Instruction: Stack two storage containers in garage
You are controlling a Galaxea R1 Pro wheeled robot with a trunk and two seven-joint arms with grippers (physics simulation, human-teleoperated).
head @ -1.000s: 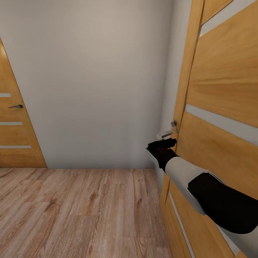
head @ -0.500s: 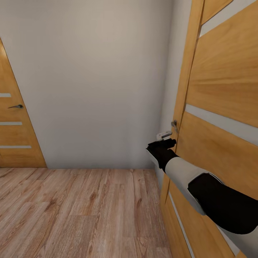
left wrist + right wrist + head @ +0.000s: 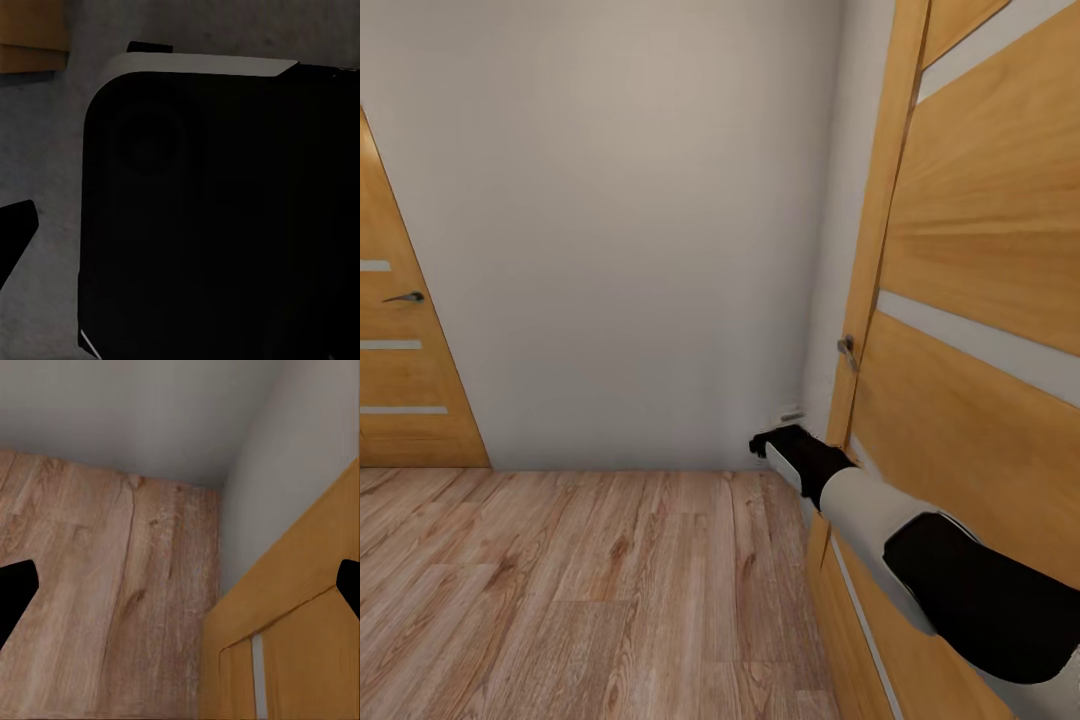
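The two storage containers are out of view. An oak door [image 3: 970, 300] with frosted strips stands ajar at the right, its metal handle [image 3: 847, 350] on the edge facing me. My right gripper [image 3: 763, 442] hangs below that handle, beside the door's edge and in front of the white wall [image 3: 630, 230]. In the right wrist view the right gripper [image 3: 182, 589] is open, its dark fingertips [image 3: 15, 592] far apart with nothing between them, over wood planks and the door's edge. In the left wrist view one left fingertip [image 3: 15, 236] shows beside a dark part of my body [image 3: 217, 217].
Light wood-plank floor [image 3: 590, 590] runs from me to the wall. A second oak door [image 3: 400, 380] with a lever handle [image 3: 405, 297] stands shut at the far left. The ajar door and my outstretched right arm [image 3: 920, 560] take up the right side.
My right gripper has dropped from just under the door handle to a lower spot, a little to the left. The door and the view have not shifted.
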